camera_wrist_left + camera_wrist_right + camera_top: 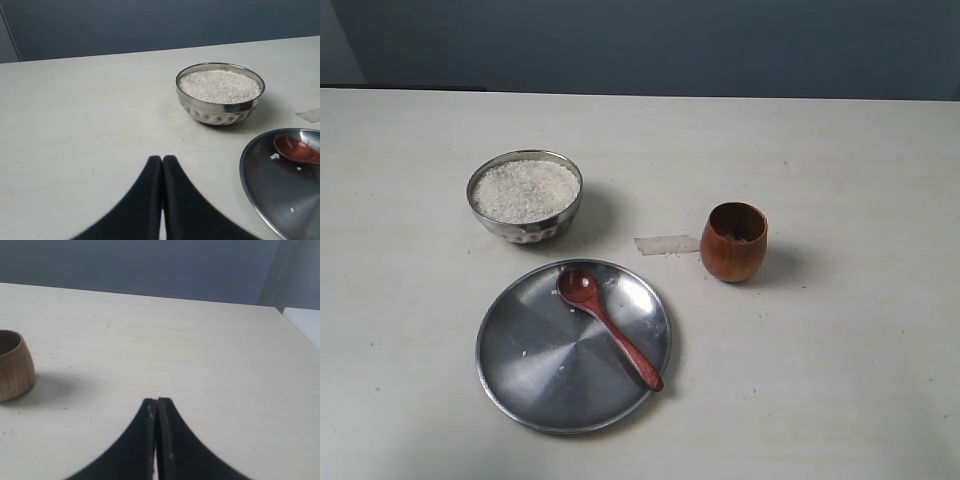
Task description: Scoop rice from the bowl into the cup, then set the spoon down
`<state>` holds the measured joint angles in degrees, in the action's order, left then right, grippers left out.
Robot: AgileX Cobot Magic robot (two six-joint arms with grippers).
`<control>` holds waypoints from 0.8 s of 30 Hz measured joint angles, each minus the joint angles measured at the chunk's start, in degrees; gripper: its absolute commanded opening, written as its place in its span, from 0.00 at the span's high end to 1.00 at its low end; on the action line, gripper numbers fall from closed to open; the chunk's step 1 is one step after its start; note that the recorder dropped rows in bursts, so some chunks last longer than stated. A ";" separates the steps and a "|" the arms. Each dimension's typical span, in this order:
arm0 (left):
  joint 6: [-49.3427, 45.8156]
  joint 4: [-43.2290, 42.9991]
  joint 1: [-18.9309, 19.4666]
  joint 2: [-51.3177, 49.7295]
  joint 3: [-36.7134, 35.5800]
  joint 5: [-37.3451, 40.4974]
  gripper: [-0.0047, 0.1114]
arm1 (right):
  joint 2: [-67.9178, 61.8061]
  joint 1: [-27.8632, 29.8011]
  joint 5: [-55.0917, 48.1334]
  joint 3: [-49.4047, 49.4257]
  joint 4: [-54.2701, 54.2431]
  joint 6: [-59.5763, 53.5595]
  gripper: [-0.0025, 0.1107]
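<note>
The rice [525, 190] fills the small steel bowl [534, 233] almost to its rim, a pale, level, granular heap. The bowl stands on the table [860, 380] just behind a wide, flat steel plate [535, 385]. The spoon [610, 326] lies on this plate with its oval head up near the plate's far edge and its slim handle running slantwise to the near right rim, where the tip just overhangs. A few stray grains [274, 156] lie on the plate beside the spoon's head. To the right, well apart from bowl and plate, the wooden cup [733, 250] stands upright; its inside is dark, and the pale flecks at its bottom may be a little rice, though the view is too poor to be sure. A scrap of clear tape [667, 244] lies on the table just to the cup's left. The left end effector [162, 165] hangs over bare table near the bowl, its jaws pressed together with nothing between them. The right end effector [156, 406] is likewise closed and empty, off to one side of the cup.
</note>
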<state>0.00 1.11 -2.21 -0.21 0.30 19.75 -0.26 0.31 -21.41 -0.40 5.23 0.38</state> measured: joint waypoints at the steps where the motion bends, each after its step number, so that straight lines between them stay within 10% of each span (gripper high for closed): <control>1: 0.00 0.00 0.00 0.00 0.00 0.00 0.96 | 0.00 0.00 0.00 0.00 0.00 0.00 0.98; 24: -0.40 -1.11 0.00 0.00 0.00 -0.10 0.96 | 0.00 0.00 0.00 0.00 0.00 0.00 0.98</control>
<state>-0.40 0.00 -2.21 -0.21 0.30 19.65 -0.26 0.31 -21.41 -0.40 5.23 0.38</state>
